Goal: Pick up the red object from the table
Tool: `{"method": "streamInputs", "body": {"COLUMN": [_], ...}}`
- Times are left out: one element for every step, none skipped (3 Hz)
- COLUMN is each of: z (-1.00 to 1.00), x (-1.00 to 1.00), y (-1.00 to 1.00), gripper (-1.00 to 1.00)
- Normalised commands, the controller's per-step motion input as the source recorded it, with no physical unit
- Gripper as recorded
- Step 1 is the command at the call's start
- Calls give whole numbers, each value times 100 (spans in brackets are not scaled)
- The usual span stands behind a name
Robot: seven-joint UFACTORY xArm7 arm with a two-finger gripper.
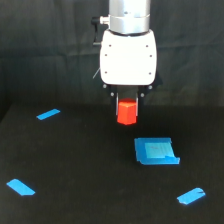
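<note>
The red object (127, 112) is a small red-orange faceted block. It hangs just under the white gripper body, between the dark fingers of my gripper (127, 106), and appears lifted off the black table (75, 165). The gripper is shut on the block from both sides. The fingers are visible below the gripper body, on either side of the block.
A flat blue patch lies on the table below and to the exterior view's right of the block. Blue tape strips lie at the back left (48, 114), front left (20, 187) and front right (191, 196). A black curtain hangs behind.
</note>
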Motion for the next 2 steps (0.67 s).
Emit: {"method": "streamInputs", "body": {"z": [2,9], "x": [0,15], "y": [7,10], "gripper": [-100,-95]}}
